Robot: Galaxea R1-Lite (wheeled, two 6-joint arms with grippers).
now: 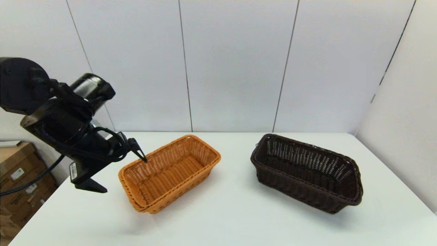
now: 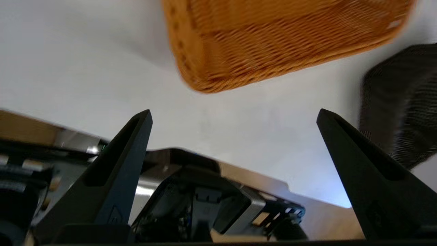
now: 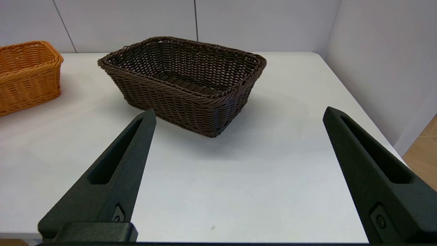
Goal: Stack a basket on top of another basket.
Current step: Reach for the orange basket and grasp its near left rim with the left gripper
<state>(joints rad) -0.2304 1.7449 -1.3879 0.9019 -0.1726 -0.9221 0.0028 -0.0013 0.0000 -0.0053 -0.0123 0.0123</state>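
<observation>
The dark brown basket (image 1: 307, 172) stands on the right half of the white table (image 1: 232, 215), empty and upright. The orange-tan basket (image 1: 169, 172) stands left of centre, also empty. My left gripper (image 1: 125, 175) hangs open above that basket's left end, one fingertip over its rim, holding nothing. In the left wrist view, the open left gripper (image 2: 234, 112) faces the orange-tan basket (image 2: 273, 37), with the dark basket (image 2: 403, 102) off to one side. My right gripper (image 3: 239, 111) is out of the head view; it is open and empty, a short way from the dark basket (image 3: 184, 82).
Cardboard boxes (image 1: 17, 171) sit beyond the table's left edge. White wall panels close off the back, and a side wall (image 1: 403, 136) runs along the right. Bare tabletop lies between the two baskets and in front of them.
</observation>
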